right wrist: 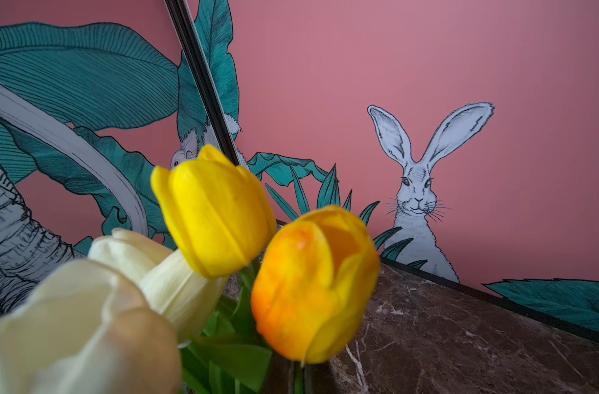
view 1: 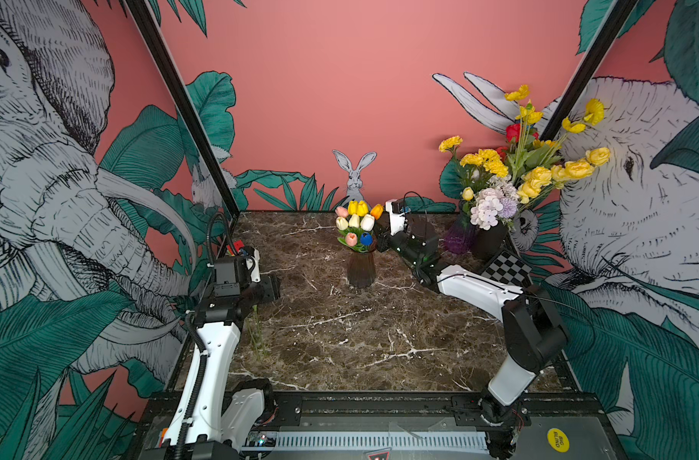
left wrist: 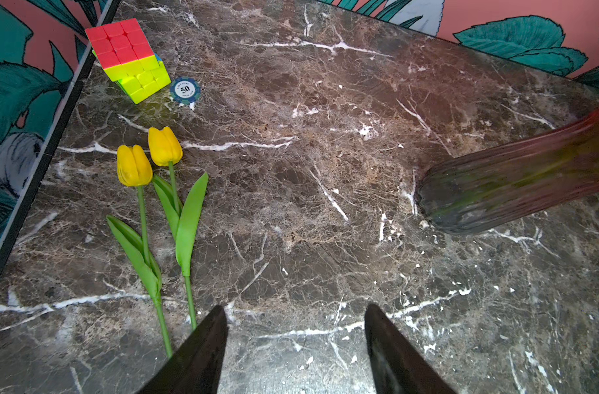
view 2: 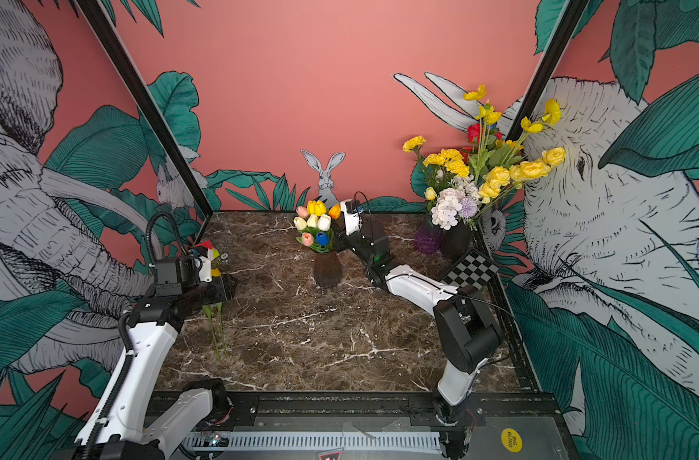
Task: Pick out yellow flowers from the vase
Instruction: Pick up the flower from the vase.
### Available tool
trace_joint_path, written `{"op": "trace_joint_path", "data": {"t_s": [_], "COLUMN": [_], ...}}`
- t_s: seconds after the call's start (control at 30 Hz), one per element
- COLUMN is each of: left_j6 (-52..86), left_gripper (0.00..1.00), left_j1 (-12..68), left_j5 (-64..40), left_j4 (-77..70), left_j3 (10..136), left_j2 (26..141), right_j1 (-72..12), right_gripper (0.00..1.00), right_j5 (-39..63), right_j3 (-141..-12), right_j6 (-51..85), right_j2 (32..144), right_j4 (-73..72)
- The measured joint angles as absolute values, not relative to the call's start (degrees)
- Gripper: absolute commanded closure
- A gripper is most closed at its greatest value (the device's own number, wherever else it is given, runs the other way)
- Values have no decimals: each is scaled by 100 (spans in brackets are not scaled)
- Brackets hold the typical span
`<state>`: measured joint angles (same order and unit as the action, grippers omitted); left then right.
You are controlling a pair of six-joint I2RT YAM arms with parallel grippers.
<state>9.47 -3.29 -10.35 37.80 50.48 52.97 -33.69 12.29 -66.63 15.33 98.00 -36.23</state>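
A dark ribbed vase [view 1: 361, 271] [view 2: 327, 271] in mid-table holds mixed tulips, among them yellow ones [view 1: 357, 207] [right wrist: 216, 211] and a yellow-orange tulip [view 1: 376, 211] [right wrist: 311, 283]. My right gripper [view 1: 378, 242] [right wrist: 299, 378] reaches into the bouquet from the right, its dark fingers shut on the yellow-orange tulip's thin green stem just below the bloom. Two yellow tulips [left wrist: 134, 165] [left wrist: 165, 146] lie on the marble at the left, stems [view 2: 218, 330] toward me. My left gripper [left wrist: 294, 314] [view 1: 274, 284] hovers open beside those stems, holding nothing.
At the back right, a purple vase [view 1: 459, 235] and a black vase [view 1: 489, 239] hold tall bouquets with many yellow blooms [view 1: 539, 177]. A checkerboard [view 1: 507, 269] lies before them. A Rubik's cube [left wrist: 127, 58] and a poker chip [left wrist: 185, 89] sit at the far left.
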Motion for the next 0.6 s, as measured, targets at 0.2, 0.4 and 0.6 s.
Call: {"op": "trace_joint_path", "data": {"t_s": [0.2, 0.4, 0.6], "left_j6": [947, 947, 945], "left_gripper": [34, 33, 30], "left_j1": [-329, -329, -329], "left_j5": [-1004, -941, -1017], "left_j4": [3780, 3782, 3780], "left_j3": [5048, 5048, 5048], "left_j2": [5297, 5260, 5148], "right_j1": [-3369, -3354, -3323], "right_gripper": [98, 100, 100], "right_j5": [1223, 1044, 757], "right_j3": [-6639, -6530, -6471], "right_j6": [1575, 1793, 2010], "right_j2": [9548, 9032, 8357], "right_j4": [-3618, -3441, -3098]}}
